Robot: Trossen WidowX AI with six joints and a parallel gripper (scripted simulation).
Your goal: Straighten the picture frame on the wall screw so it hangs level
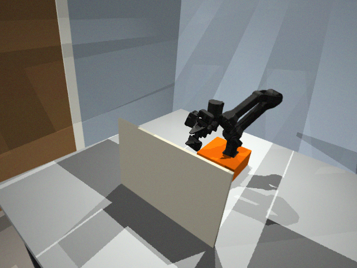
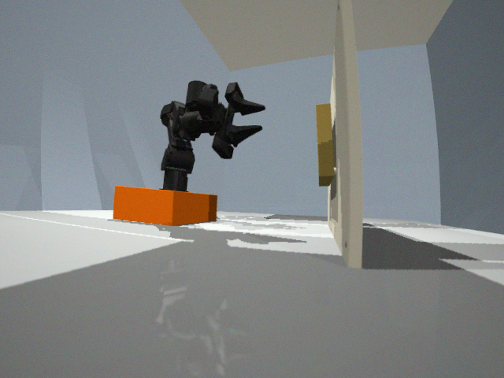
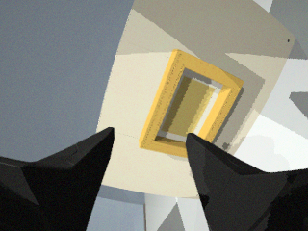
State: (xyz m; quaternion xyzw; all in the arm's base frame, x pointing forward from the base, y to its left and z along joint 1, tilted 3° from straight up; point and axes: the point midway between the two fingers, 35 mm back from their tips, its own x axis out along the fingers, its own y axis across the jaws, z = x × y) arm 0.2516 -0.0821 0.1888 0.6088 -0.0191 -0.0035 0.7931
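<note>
The yellow picture frame [image 2: 324, 126] [image 3: 163, 101] hangs on the near face of the beige wall panel [image 1: 173, 178] [image 2: 352, 162] [image 3: 120, 91]. It stands aslant in the wrist view, but so does the panel, so I cannot tell surely how level it is. The panel hides it in the top view. The screw and the notched strip are hidden behind the frame; a small pale knob [image 2: 335, 171] shows at its back in the exterior view. My gripper [image 1: 188, 137] [image 2: 263, 117] [image 3: 150, 137] is open and empty, back from the frame and not touching it.
The arm stands on an orange base block [image 1: 213, 148] [image 2: 142, 205] on the arm's side of the panel. A gap separates the fingertips from the frame. The panel stands upright on the pale table [image 1: 317, 201], and shadows fall across both.
</note>
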